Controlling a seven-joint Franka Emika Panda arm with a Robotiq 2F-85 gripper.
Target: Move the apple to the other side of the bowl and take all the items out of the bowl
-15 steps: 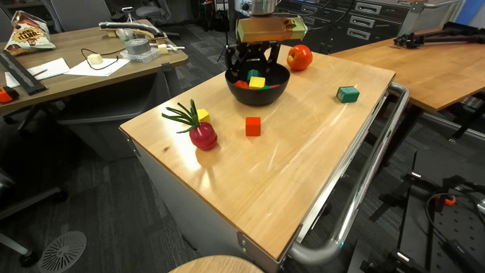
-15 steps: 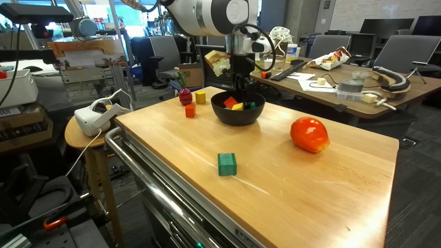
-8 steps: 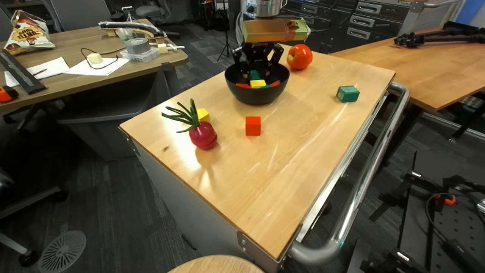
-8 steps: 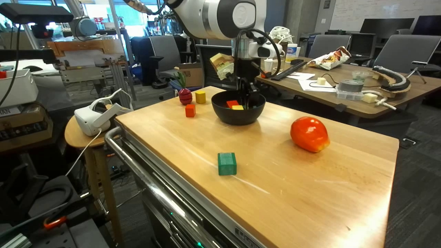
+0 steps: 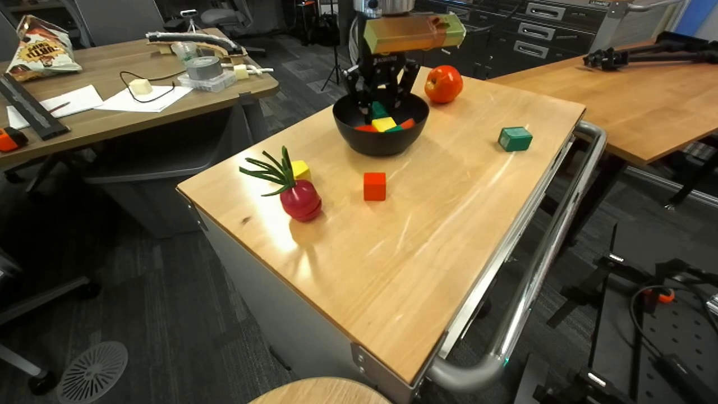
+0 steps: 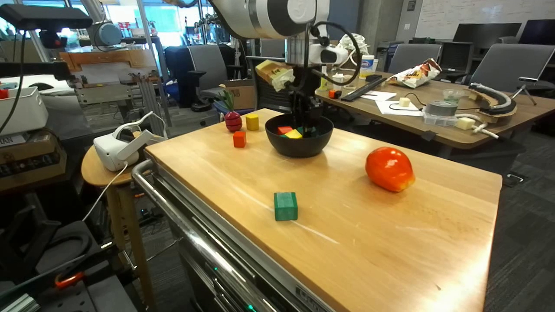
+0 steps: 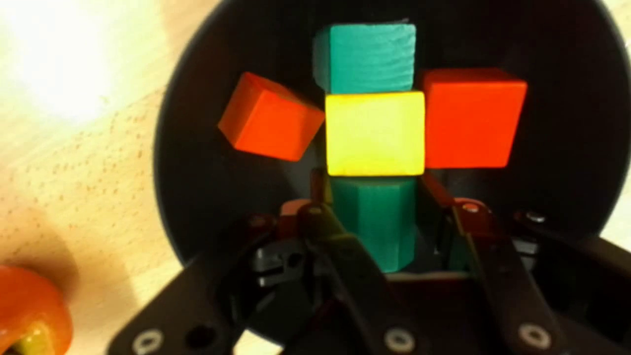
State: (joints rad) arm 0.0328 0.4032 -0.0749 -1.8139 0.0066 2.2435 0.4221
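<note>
End effector (image 7: 375, 192): I've brought the fingers (image 7: 471, 208) in from a wide spread; they now stand part-way together, in my judgement gripping the green prism (image 7: 383, 227) inside the bowl (image 5: 381, 143).
Arm (image 6: 247, 19): fingers about as high as half a second ago, which I take as the lift not having started yet.
Yellow block (image 7: 375, 133): askew now where it lay flatter, so moving the green prism is probably nudging its neighbours.
Left in the bowl: besides those two, an orange block (image 7: 278, 123), a red block (image 7: 472, 125) and a wood-grained green block (image 7: 373, 59); I can't see beneath them.
Out on the counter (image 5: 437, 224): red cube (image 5: 374, 187), yellow piece (image 6: 252, 122), green cuboid (image 6: 285, 206) and leafy dark-red fruit (image 5: 301, 201); emptying looks roughly half done.
Apple (image 6: 390, 169): on the counter, apart from the bowl; whether that's the side the task wants, I can't tell.
Lifting the green prism: I'd go straight up, since the yellow block could snag.
</note>
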